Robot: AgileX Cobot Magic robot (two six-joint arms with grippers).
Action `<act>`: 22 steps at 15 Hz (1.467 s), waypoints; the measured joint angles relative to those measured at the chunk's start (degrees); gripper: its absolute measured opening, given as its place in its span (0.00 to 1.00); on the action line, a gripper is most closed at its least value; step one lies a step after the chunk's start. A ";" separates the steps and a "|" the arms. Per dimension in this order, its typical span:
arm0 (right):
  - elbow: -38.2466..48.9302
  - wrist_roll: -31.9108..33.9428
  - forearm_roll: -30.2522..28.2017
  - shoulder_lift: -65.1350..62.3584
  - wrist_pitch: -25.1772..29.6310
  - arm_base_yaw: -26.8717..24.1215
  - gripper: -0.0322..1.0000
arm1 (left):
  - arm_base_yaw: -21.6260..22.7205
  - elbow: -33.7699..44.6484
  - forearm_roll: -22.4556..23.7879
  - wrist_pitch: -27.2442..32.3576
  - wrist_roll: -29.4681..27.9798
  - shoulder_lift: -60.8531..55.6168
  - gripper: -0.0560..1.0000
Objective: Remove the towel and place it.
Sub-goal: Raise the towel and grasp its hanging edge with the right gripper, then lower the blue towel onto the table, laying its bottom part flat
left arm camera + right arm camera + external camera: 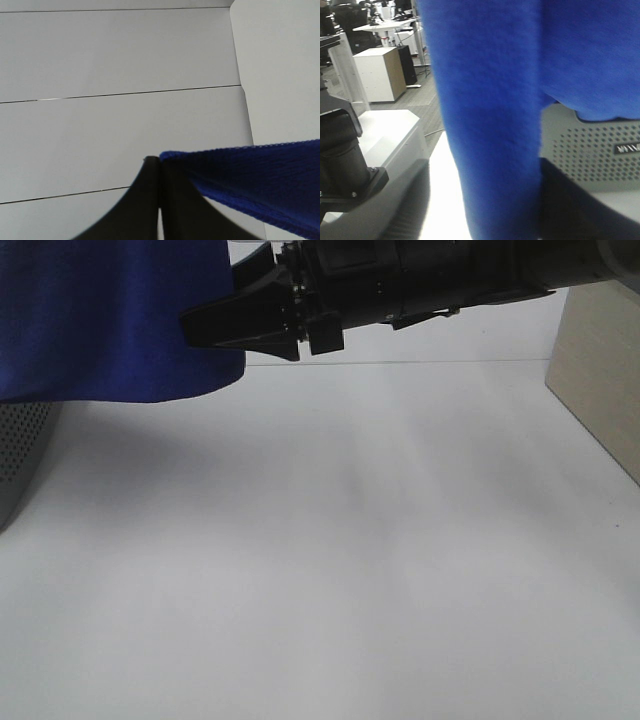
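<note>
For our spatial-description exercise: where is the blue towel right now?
In the exterior high view the towel fills the upper left corner, over a grey perforated surface, with the right gripper at its right edge.

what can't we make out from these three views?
towel: in exterior high, the top and left edges cut it off; full extent and any tag unseen.
right gripper: the right wrist view is filled by the towel, so open or shut is unclear.
left gripper: absent from exterior high; only its shut fingertips on a towel edge show in the left wrist view.
perforated grey object: towel covers its top; label blurred, unreadable.
</note>
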 joint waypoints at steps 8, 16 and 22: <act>0.00 5.16 -4.41 -1.43 0.06 -3.95 0.05 | 0.00 0.00 0.00 0.17 0.00 0.00 0.05; 0.00 25.04 -7.68 -2.35 0.00 -3.95 0.05 | 0.00 0.00 -0.17 0.17 -6.19 1.26 0.05; -12.55 52.77 -41.08 -13.24 -5.67 -3.95 0.05 | 0.17 0.00 6.42 -8.37 -18.05 4.93 0.05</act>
